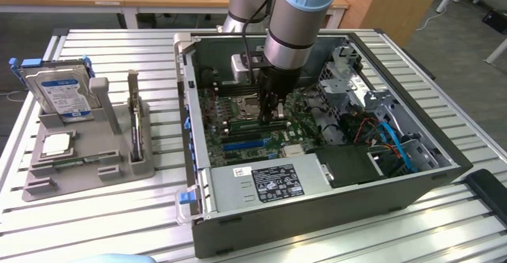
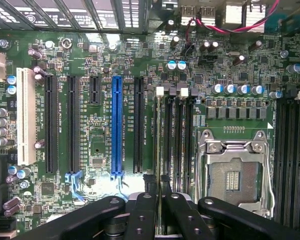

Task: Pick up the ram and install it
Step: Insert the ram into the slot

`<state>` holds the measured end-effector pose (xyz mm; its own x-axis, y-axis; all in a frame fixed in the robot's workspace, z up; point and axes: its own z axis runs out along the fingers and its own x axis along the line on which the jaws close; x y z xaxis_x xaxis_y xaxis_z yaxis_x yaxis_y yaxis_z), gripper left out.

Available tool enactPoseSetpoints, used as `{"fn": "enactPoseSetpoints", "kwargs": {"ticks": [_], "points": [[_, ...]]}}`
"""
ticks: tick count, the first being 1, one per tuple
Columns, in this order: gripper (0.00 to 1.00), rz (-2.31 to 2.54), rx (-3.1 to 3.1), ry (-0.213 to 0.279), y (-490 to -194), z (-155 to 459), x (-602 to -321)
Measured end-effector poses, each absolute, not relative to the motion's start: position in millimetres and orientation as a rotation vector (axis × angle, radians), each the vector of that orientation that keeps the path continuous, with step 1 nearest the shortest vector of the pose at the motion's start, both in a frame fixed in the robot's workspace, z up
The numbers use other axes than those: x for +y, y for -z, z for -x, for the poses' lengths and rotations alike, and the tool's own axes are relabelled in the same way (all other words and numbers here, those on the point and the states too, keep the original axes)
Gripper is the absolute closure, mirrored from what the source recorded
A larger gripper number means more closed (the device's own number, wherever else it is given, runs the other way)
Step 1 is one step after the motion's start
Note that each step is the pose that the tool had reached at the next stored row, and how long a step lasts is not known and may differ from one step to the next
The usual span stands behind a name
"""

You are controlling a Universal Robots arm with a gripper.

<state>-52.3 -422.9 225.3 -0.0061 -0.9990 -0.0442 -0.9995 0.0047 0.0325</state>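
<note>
Hovering over the memory slots [image 2: 177, 135], fingers [image 2: 147, 200] pinched narrow on the thin green ram [image 1: 262, 122].

An open computer case [image 1: 317, 215] stands on the slatted worktop [image 1: 95, 227]. At the exterior view's left of it, a grey holder [image 1: 119, 156] carries a hard drive [image 1: 63, 94].

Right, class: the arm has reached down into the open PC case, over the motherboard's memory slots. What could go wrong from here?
1. The gripper seems closed on the ram, just over the memory slots. If the stick sits slightly off the slot line or tilted, pressing could bend it or damage the slot.
2. The CPU socket beside the slots lies open with bare contacts, so a sideways slip could damage them.
</note>
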Motion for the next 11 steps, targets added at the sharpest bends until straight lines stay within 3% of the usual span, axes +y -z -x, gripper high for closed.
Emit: {"fn": "enactPoseSetpoints", "kwargs": {"ticks": [11], "points": [[0.87,2.210,2.222,-0.089,-225.3,51.9,-423.0]]}}
